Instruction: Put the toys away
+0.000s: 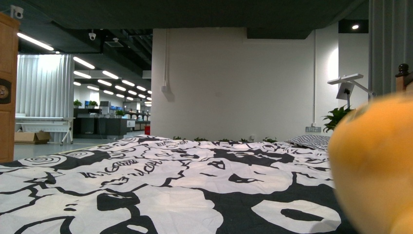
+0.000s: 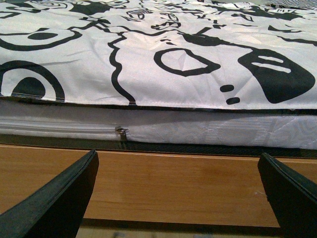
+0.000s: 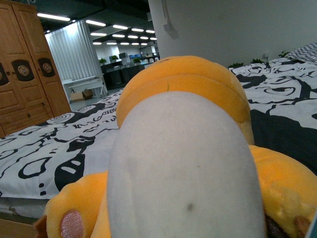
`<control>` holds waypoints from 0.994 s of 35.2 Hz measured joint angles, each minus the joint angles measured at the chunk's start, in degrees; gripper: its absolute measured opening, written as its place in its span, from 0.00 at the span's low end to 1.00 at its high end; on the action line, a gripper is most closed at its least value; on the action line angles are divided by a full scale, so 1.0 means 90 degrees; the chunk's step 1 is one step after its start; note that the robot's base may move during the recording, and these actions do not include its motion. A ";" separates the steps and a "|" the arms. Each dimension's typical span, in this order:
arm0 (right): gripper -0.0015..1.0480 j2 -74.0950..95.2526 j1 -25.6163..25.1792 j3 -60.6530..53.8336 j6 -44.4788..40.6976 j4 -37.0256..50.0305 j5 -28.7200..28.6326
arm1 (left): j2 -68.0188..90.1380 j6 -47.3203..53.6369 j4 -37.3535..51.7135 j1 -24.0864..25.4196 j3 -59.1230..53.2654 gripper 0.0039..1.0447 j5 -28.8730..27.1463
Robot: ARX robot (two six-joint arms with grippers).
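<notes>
The plush toy [image 1: 375,161] is orange-yellow and fills the right edge of the front view, blurred and very close, raised above the bed's black-and-white duvet [image 1: 170,180]. In the right wrist view the plush toy [image 3: 188,163] shows a pale grey belly, an orange head and a pinkish foot patch. My right gripper is shut on it, with its fingers hidden behind the plush. My left gripper [image 2: 178,163] stands open with nothing between its fingers, low in front of the wooden bed frame [image 2: 173,183], below the mattress [image 2: 198,131] and duvet [image 2: 148,54].
A wooden wardrobe [image 1: 7,87] stands left of the bed. At the far right are a checkered pillow [image 1: 311,141], a white desk lamp [image 1: 348,83], a green plant [image 1: 336,117] and a dark bedpost [image 1: 403,78]. A white wall [image 1: 234,83] rises behind the bed.
</notes>
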 joint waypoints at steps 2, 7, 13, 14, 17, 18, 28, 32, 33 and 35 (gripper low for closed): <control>0.14 0.0019 0.0170 0.0143 -0.0204 -0.0503 0.0568 | 0.0000 0.0000 0.0000 0.0000 0.0000 0.94 -0.0002; 0.14 -0.0199 0.0073 0.0459 -0.0741 -0.2344 0.1744 | -0.0002 0.0000 0.0000 0.0000 0.0000 0.94 0.0000; 0.14 -0.0495 -0.0583 0.0202 -0.0942 -0.2686 0.1219 | -0.0002 0.0000 0.0000 0.0000 0.0000 0.94 0.0002; 0.14 -0.0568 -0.0716 0.0177 -0.0957 -0.2686 0.1095 | 0.0000 0.0000 0.0000 0.0000 0.0000 0.94 0.0000; 0.14 -0.0707 -0.0969 0.0107 -0.0967 -0.2686 0.0809 | -0.0002 0.0000 0.0000 0.0000 0.0000 0.94 -0.0002; 0.14 -0.0765 -0.1088 0.0063 -0.0976 -0.2686 0.0687 | -0.0002 0.0000 0.0000 0.0000 0.0000 0.94 0.0000; 0.14 -0.1139 -0.2334 -0.0262 -0.1020 -0.2732 -0.0707 | -0.0002 0.0000 0.0000 0.0000 0.0000 0.94 0.0000; 0.14 -0.1209 -0.2659 -0.0323 -0.1020 -0.2732 -0.0840 | -0.0002 0.0000 0.0000 0.0000 0.0000 0.94 -0.0002; 0.14 -0.1226 -0.2684 -0.0345 -0.1020 -0.2732 -0.0848 | -0.0002 0.0000 0.0000 0.0000 0.0000 0.94 -0.0002; 0.14 -0.1260 -0.2693 -0.0386 -0.1020 -0.2730 -0.0865 | -0.0002 0.0000 0.0000 0.0000 0.0000 0.94 0.0000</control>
